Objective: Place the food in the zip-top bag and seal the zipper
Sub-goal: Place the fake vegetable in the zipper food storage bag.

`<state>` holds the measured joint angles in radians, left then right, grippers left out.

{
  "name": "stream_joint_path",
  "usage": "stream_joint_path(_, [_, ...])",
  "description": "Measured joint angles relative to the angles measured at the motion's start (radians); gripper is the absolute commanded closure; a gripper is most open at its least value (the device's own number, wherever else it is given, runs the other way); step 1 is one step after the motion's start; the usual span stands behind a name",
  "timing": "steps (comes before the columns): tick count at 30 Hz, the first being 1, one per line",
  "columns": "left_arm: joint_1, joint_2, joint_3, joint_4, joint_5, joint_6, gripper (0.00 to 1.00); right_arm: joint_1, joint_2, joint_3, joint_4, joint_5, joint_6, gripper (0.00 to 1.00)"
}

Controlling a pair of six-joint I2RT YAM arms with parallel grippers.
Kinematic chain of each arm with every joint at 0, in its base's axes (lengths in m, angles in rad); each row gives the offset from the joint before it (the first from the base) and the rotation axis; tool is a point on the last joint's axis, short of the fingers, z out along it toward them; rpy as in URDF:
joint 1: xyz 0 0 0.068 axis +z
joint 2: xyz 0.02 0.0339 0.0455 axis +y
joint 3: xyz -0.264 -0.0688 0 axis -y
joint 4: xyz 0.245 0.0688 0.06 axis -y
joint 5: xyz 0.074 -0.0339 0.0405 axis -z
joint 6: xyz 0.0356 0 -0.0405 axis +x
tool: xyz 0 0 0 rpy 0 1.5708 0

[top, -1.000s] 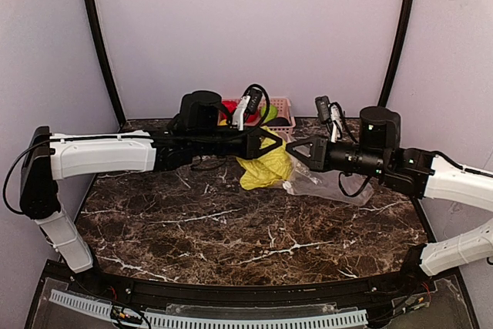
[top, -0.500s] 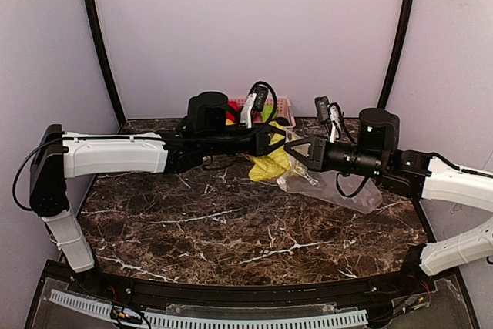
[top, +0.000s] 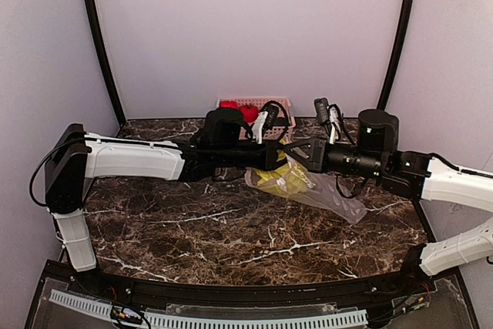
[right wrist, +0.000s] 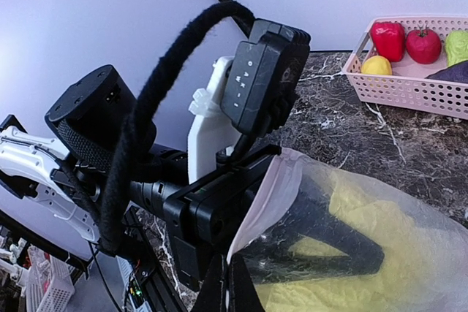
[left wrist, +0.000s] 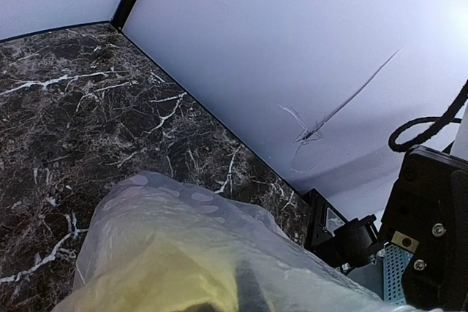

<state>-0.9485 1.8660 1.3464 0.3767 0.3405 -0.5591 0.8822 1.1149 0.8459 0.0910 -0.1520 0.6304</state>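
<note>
The bag hangs above the worktop just on the near side of the pink basket, its mouth lifted and its tail sagging above the marble, away from the basket. The right end effector is pressed together on the rim of that mouth and holds it up. The left end effector reaches in through the opening, apparently pinching the yellow-green cabbage, which sits inside the plastic. The step in hand looks like loading the first piece. The red pepper and the small round pieces lie in the basket, and the zipper gapes apart. Next, the left arm would need to let the cabbage go, back out without dragging the floppy film, and fetch from the basket while the right keeps the mouth raised.
</note>
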Motion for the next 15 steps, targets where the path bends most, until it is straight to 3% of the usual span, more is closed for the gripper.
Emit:
stream_joint_path(2, [0.000, 0.000, 0.008, -0.001, -0.001, 0.002, 0.85, 0.000, 0.000, -0.002, -0.002, 0.015, 0.001, 1.00])
stream_joint_path(5, [0.000, -0.002, 0.013, -0.001, -0.005, 0.008, 0.58, 0.000, -0.001, -0.002, -0.008, 0.043, 0.004, 1.00])
stream_joint_path(11, [0.000, -0.053, -0.001, -0.044, -0.017, 0.023, 0.42, 0.000, -0.011, -0.013, -0.031, 0.093, 0.011, 1.00])
stream_joint_path(15, [0.006, -0.150, -0.068, -0.079, -0.032, 0.025, 0.37, 0.000, -0.024, -0.014, -0.035, 0.105, 0.016, 1.00])
